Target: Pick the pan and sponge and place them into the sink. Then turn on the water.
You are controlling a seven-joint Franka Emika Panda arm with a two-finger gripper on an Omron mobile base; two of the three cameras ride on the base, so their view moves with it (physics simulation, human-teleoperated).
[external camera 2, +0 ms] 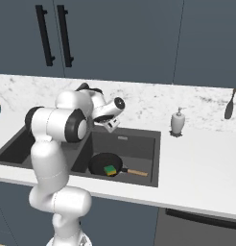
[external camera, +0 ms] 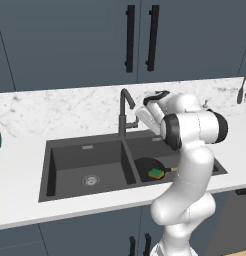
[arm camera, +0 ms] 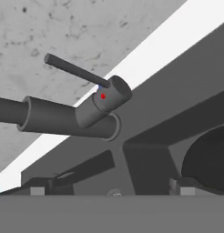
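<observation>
The sponge lies in the pan in the sink's right basin; the tool, released, faces the faucet lever.

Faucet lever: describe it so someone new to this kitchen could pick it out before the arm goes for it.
Start at the dark double-basin sink in the white marble counter. At its back edge, above the centre divider, rises the tall dark grey gooseneck faucet. The lever is the thin straight rod sticking out from the faucet's angled side knob, which carries a red dot; the white soap dispenser further along has no such rod.
</observation>
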